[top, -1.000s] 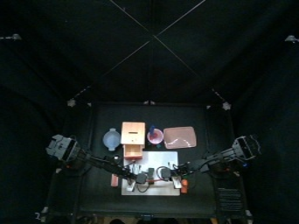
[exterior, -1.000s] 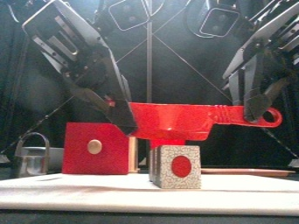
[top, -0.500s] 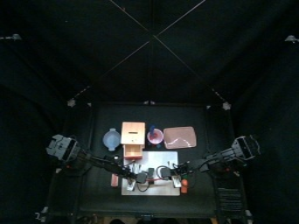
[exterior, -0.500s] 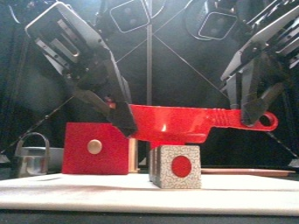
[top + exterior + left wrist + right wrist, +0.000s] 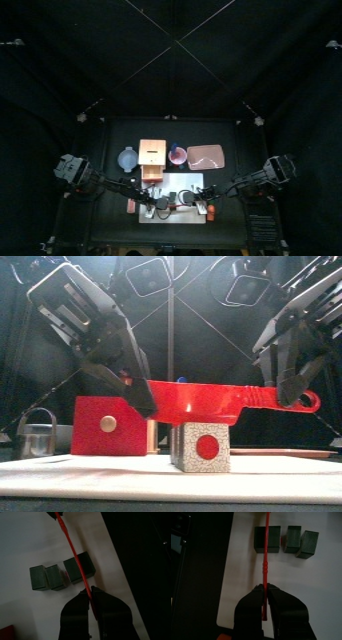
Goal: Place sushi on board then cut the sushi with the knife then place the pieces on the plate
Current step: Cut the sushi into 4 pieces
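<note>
– Three dark green blocks of sushi (image 5: pixel 293 539) in a row on the white board (image 5: pixel 311 572). Is that what you have?
– Yes. Two sit close together, and the end block (image 5: pixel 79 568) lies a little apart from them, right under my knife (image 5: pixel 201 401). I judge the placing done and the cutting step in hand.
– Who holds the knife?
– Both arms. My left gripper (image 5: pixel 92 591) is clenched on the blade's tip and my right gripper (image 5: pixel 264 588) on the handle, so the blade hangs level across the end block. From the front its lower edge seems to sit at the block's top, but I cannot tell whether it touches.
– Next move?
– Probably a straight press down with both arms together, blade level, so the block neither tips nor slides.
– Any room to work?
– It is tight on one side. The end block is near the board's edge, with bare black table past it. The wooden box (image 5: pixel 110 426) stands behind and to the left, clear of the blade. The pink tray (image 5: pixel 206 157) lies behind the board toward the right, apart from it, and nothing that I can see stands in the way of carrying the pieces over.
</note>
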Action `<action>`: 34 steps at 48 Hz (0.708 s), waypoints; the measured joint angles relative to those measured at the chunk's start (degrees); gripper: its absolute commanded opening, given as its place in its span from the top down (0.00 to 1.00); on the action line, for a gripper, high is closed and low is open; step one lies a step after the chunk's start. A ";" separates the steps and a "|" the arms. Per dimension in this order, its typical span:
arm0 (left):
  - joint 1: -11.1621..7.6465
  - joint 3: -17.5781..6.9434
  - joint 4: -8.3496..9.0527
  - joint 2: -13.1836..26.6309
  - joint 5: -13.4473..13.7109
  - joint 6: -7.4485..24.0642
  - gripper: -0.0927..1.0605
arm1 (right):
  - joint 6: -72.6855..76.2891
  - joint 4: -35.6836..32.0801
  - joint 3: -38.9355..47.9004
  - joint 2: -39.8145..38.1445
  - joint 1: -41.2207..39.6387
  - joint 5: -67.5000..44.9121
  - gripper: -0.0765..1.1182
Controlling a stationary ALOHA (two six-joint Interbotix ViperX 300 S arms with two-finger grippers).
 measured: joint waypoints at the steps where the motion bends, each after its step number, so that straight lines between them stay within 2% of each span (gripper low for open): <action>1: 0.09 0.00 0.00 0.00 0.00 0.00 0.58 | 0.00 0.09 0.00 0.00 0.00 0.00 0.61; 34: 0.18 0.00 0.53 -0.44 0.09 0.00 0.58 | 0.00 -2.81 -0.70 -1.58 -0.70 0.70 0.61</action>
